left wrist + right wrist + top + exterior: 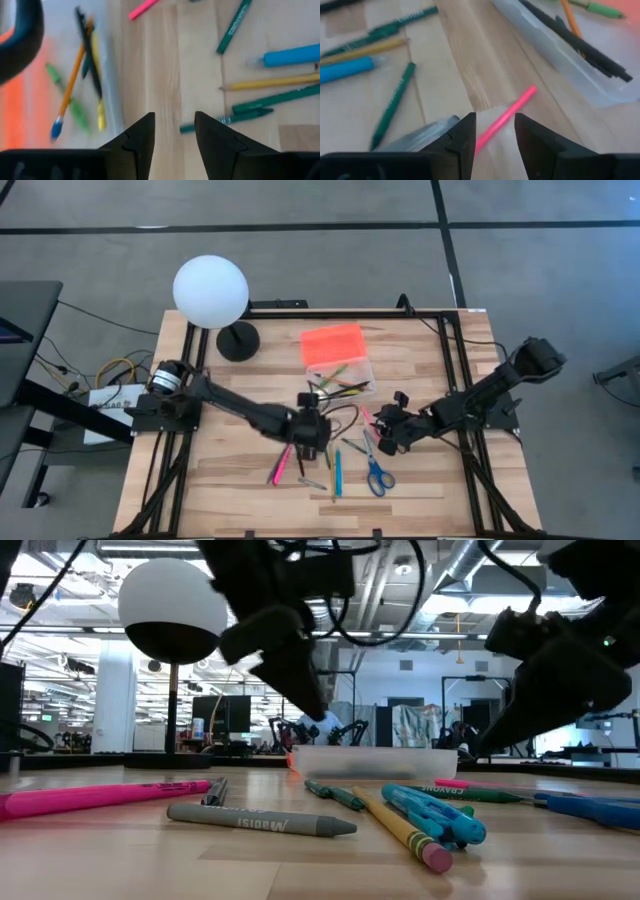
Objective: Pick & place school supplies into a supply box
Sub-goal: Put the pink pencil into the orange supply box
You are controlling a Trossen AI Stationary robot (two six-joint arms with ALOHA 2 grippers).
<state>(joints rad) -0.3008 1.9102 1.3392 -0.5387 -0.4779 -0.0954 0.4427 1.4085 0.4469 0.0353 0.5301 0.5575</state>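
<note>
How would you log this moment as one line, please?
left gripper: open, empty, beside supply box | right gripper: open, over pink marker | scissors: on table

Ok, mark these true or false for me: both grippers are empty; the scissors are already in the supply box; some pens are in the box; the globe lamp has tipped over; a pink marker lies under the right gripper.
1. Both the left gripper and right gripper are empty: true, jaws open.
2. The scissors are in the supply box: false, they lie on the table.
3. Some pens are in the box: true.
4. The globe lamp has tipped over: false, it stands upright.
5. A pink marker lies under the right gripper: true.
</note>
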